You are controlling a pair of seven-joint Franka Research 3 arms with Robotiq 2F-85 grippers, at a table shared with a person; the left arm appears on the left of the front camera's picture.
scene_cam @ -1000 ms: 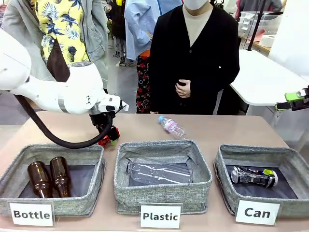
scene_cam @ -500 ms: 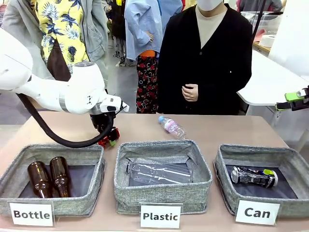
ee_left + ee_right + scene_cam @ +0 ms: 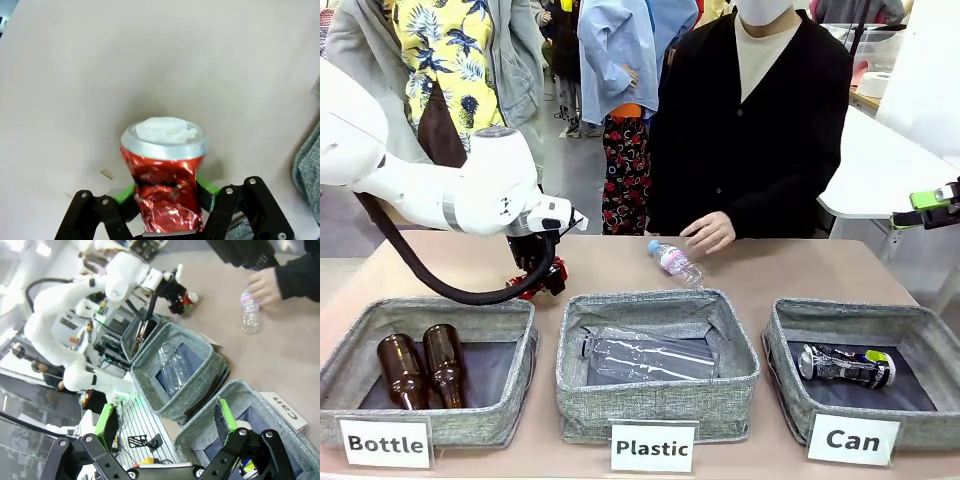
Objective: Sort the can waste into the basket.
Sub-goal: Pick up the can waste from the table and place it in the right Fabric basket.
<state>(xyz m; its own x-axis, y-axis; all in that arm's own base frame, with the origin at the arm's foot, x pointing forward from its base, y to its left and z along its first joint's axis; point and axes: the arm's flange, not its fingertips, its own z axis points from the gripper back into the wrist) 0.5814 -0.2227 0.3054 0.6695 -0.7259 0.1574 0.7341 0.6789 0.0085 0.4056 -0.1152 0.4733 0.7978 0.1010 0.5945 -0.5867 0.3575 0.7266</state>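
Note:
A crushed shiny red can [image 3: 164,192] stands between the green pads of my left gripper [image 3: 165,212], which is shut on it. In the front view this gripper [image 3: 534,280] and the red can [image 3: 524,287] are low over the table, just behind the "Bottle" bin. A dark crushed can [image 3: 845,366] with green and yellow marks lies in the grey "Can" basket [image 3: 778,335] at the front right. My right gripper [image 3: 166,424] hangs open and empty high above the "Can" basket [image 3: 235,390]; in the front view my right gripper [image 3: 932,204] is at the right edge.
The "Bottle" bin [image 3: 350,345] holds two brown glass bottles [image 3: 422,368]. The "Plastic" bin [image 3: 570,345] holds a clear bottle [image 3: 648,357]. A person's hand [image 3: 708,232] rests by a small plastic bottle [image 3: 675,262] on the far table.
My left gripper has closed on the red can. The person has leaned in and brought a hand down to the small plastic bottle. The right arm has not moved.

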